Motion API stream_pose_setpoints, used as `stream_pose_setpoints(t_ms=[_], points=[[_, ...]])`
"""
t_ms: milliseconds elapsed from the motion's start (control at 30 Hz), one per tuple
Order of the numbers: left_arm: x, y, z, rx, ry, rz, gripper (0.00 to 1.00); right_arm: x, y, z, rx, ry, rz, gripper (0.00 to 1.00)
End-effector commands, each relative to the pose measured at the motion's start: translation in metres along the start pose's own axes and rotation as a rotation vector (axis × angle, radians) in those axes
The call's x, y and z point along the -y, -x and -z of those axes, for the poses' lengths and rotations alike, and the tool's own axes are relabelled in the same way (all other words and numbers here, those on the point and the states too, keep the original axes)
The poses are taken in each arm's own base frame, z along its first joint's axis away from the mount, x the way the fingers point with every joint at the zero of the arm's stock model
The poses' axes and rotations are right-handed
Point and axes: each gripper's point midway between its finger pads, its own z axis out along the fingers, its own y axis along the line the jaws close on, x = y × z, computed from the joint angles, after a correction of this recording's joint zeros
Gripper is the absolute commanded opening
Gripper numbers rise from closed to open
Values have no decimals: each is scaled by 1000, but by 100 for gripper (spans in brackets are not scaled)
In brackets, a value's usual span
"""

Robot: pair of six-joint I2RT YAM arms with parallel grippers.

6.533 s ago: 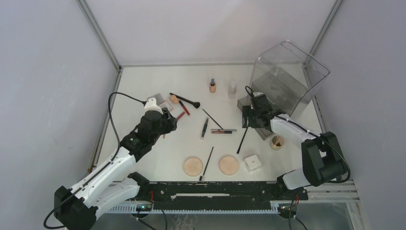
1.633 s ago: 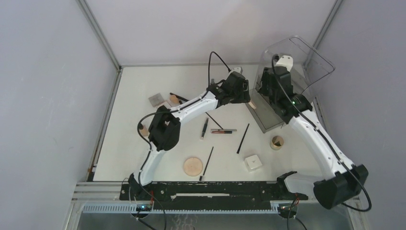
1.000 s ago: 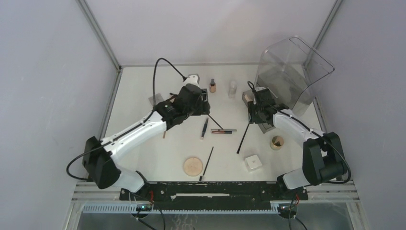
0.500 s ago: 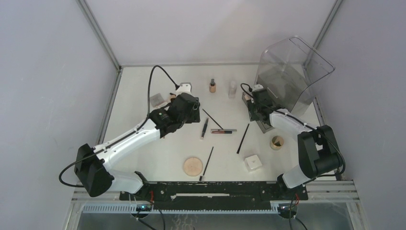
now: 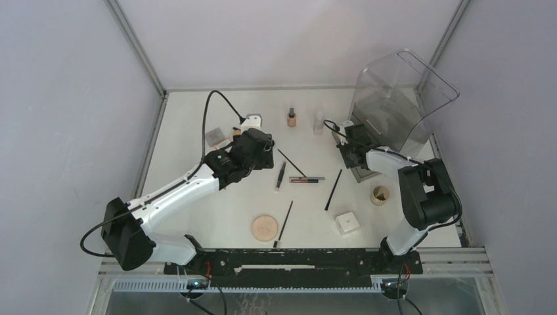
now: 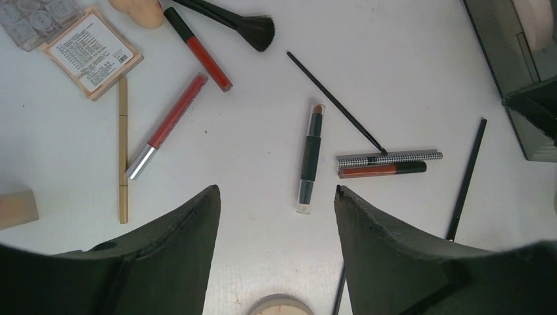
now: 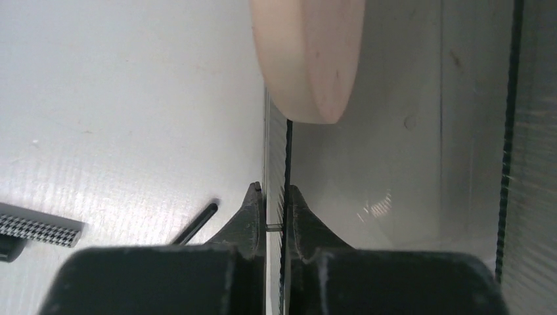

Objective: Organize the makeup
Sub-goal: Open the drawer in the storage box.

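Note:
The makeup lies across the white table: a round tan puff [image 5: 265, 228], a white box [image 5: 346, 222], a tan bottle [image 5: 291, 118] and thin black brushes [image 5: 334, 189]. My left gripper [image 6: 276, 190] hovers open over a dark stick [image 6: 309, 157], red lip sticks [image 6: 167, 118], a fan brush [image 6: 230, 20] and a square compact [image 6: 92, 52], touching none. My right gripper [image 7: 276, 193] is shut on the thin front wall [image 7: 276, 151] of the clear bin [image 5: 394, 105]. A tan puff [image 7: 309, 59] leans inside that bin just beyond the fingers.
A small clear bottle [image 5: 319, 121] stands by the tan bottle at the back. A small round tan item [image 5: 379, 194] sits right of the brushes. The checked tube [image 6: 387, 157] and a red gloss [image 6: 381, 170] lie side by side mid-table.
My right gripper has closed onto the bin's front wall. The left arm drew back left from the table's middle a second ago and has since held still, jaws open.

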Motion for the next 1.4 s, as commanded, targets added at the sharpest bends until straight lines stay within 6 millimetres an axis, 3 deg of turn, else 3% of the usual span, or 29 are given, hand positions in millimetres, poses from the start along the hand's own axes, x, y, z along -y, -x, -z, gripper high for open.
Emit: stream_pose_setpoints(t_ms=[0, 433, 533, 667, 1033, 1367], points=[[-4, 1, 1, 29, 3, -12, 69, -2, 15, 2, 65, 71, -14, 0], [-3, -5, -1, -4, -7, -41, 69, -11, 8, 17, 94, 304, 225, 0], [4, -6, -4, -32, -36, -59, 69, -4, 4, 20, 52, 291, 263, 0], [8, -2, -8, -35, -33, -82, 69, -15, 2, 29, 38, 349, 255, 0], [11, 1, -9, -25, -49, -87, 69, -49, -9, 30, -5, 464, 244, 0], [8, -1, -9, -24, -41, -89, 68, -62, -6, 27, -5, 492, 163, 0]])
